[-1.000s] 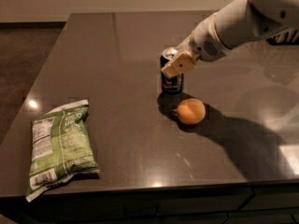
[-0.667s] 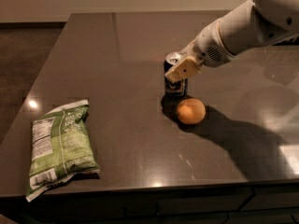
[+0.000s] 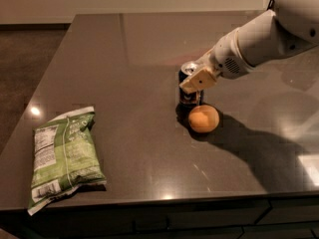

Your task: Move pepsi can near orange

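The pepsi can (image 3: 187, 92), dark blue with a silver top, stands upright just behind and slightly left of the orange (image 3: 203, 118), almost touching it. The orange rests on the dark table (image 3: 124, 59) right of centre. My gripper (image 3: 198, 79) reaches in from the upper right on a white arm and is opening at the can's upper part. A tan finger pad (image 3: 199, 78) lies across the can's front; the other finger is hidden behind the can. The can's base is at or just above the tabletop.
A green chip bag (image 3: 65, 156) lies flat near the table's front left corner. The table's front edge (image 3: 149, 199) runs along the bottom of the view. The white arm (image 3: 264, 36) casts a broad shadow right of the orange.
The gripper and the pepsi can have moved a little right and down, closer to the orange. The orange and the chip bag have not moved.
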{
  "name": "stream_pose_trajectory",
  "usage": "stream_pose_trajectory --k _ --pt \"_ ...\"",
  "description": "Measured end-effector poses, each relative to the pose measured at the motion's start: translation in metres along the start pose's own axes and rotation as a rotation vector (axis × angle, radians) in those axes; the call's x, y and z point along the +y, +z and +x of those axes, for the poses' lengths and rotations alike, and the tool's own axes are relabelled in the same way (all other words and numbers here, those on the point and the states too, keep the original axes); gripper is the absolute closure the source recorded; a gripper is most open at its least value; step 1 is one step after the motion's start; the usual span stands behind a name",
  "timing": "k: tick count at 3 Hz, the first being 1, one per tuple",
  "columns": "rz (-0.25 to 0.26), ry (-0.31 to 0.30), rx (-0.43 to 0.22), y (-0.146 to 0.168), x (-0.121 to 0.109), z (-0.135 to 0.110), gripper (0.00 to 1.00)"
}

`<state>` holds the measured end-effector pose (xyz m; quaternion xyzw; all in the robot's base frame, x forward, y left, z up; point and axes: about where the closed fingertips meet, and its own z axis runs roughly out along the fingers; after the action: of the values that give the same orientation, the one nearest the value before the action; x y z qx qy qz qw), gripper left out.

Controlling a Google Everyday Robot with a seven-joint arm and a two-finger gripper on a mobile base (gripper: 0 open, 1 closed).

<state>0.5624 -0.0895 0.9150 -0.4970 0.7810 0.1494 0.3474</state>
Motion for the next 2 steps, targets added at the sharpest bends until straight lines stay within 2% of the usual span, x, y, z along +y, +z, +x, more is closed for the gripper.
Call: stream_pose_trajectory --k 1,2 --pt "-0.001 -0.004 0.0 0.0002 0.0013 -0.0017 0.13" --pt "-0.002 -0.006 0.001 0.0005 0.0025 -0.003 0.0"
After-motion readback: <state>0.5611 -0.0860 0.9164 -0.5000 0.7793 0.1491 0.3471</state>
